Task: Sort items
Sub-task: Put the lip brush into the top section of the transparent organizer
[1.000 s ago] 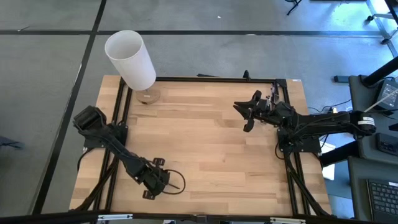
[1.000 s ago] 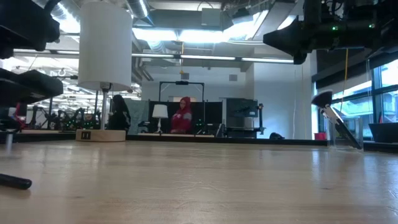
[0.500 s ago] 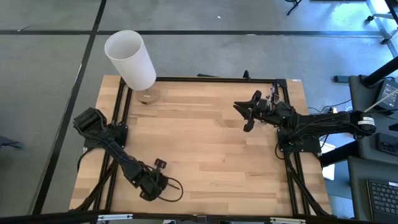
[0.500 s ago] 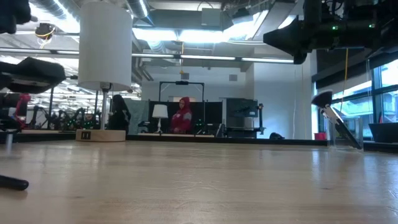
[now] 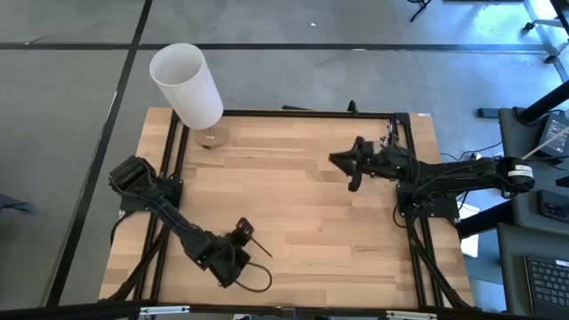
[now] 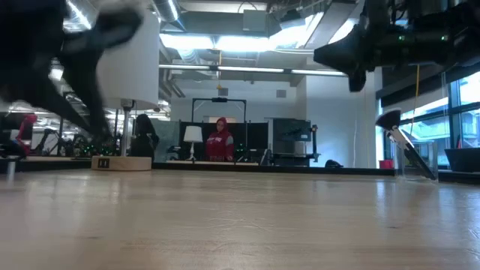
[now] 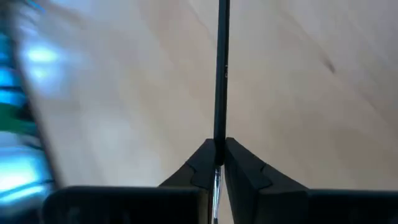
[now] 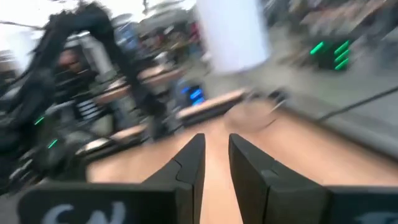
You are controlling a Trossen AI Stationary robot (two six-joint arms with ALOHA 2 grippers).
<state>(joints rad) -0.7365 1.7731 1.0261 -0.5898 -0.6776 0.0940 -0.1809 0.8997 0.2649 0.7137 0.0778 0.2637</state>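
At seven o'clock on the surface [image 5: 311, 222], the left end effector [image 7: 217, 163] has just closed on a slim brush [image 7: 221, 74] and lifted it; sorting can proceed. At two o'clock, the right end effector [image 5: 348, 165] is starting to turn, slightly parted.

The left arm stretches low toward the near edge, its left gripper [image 5: 242, 233] with fingers [image 7: 245, 168] pinched together, while the right arm reaches inward from its side, the right gripper [image 5: 345, 166] held aloft with fingers [image 8: 189, 163] slightly parted.

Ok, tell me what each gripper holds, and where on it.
Left gripper: shut on a slim dark brush, pinched at one end of its handle. Right gripper: nothing between its fingers.
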